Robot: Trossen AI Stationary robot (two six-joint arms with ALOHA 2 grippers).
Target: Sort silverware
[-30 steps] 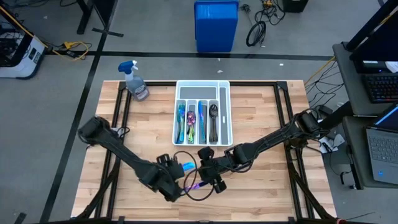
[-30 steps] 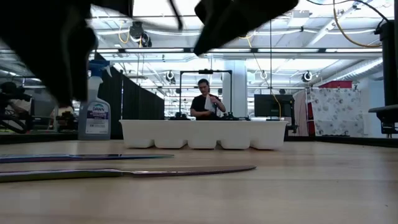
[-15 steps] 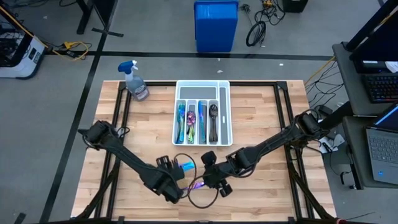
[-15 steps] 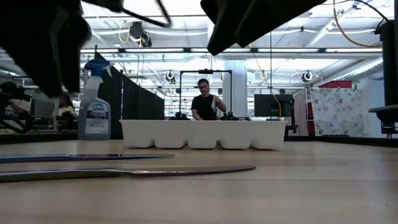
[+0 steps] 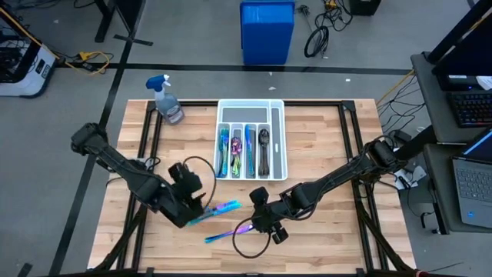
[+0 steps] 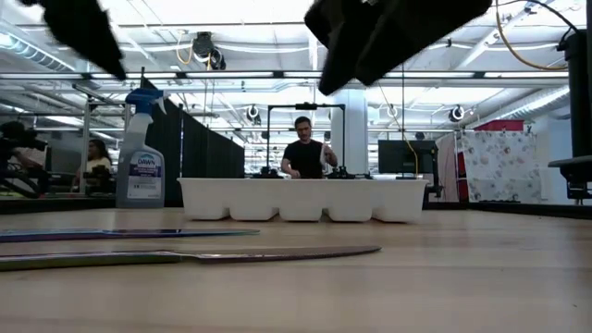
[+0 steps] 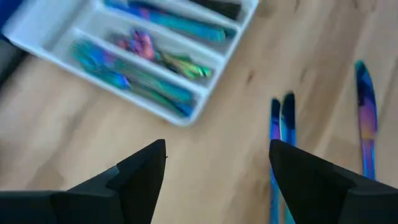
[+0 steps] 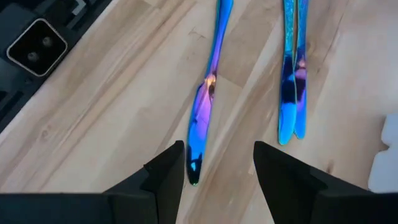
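high: left gripper [image 5: 194, 206] spread, lower centre-left; right gripper [image 5: 265, 225] spread, lower centre; three knives [image 5: 223, 208] lie between them below the tray [image 5: 280, 138] | low: knives [image 6: 185, 254] flat, lower left | left wrist: fingers [image 7: 140, 174] parted, nothing held | right wrist: fingers [image 8: 165, 171] parted over knife [image 8: 202, 112]

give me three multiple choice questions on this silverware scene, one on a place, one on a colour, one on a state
1. Where do the loose knives lie?
A. in the tray
B. on the table in front of the tray
C. on the floor

2. What colour is the tray?
A. white
B. black
C. red

3. How are the right gripper fingers?
A. shut on a knife
B. open, holding nothing
C. shut on a spoon

Answers:
1 B, the high view shows them on bare wood short of the tray.
2 A, its walls are white.
3 B, the right wrist view shows the fingers apart above a knife.
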